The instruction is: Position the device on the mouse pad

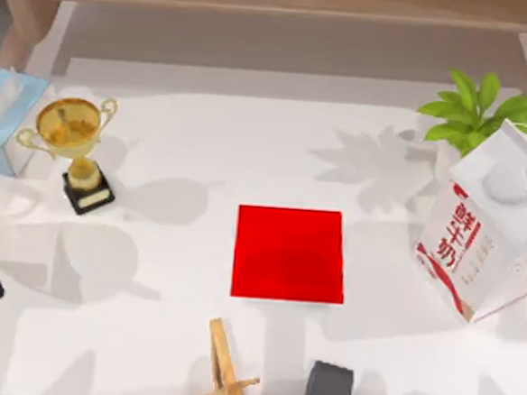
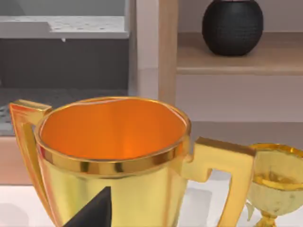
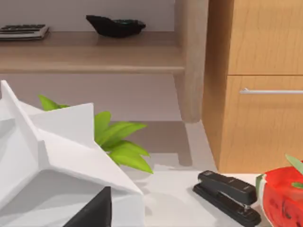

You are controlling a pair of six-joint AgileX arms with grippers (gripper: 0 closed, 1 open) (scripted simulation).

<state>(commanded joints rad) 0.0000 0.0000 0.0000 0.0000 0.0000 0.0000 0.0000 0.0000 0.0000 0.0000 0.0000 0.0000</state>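
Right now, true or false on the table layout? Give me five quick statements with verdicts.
1. The flat bright red square mouse pad has nothing lying on it. True.
2. The white milk carton with red lettering stands at the table's left side. False: it stands at the right side, right of the pad.
3. The gold two-handled trophy on a black base stands left of the pad. True.
4. The dark grey boxy block rests on the pad. False: it sits apart from it, at the table's near edge.
5. The black stapler lies on the table by the green leafy plant. True, in the right wrist view.
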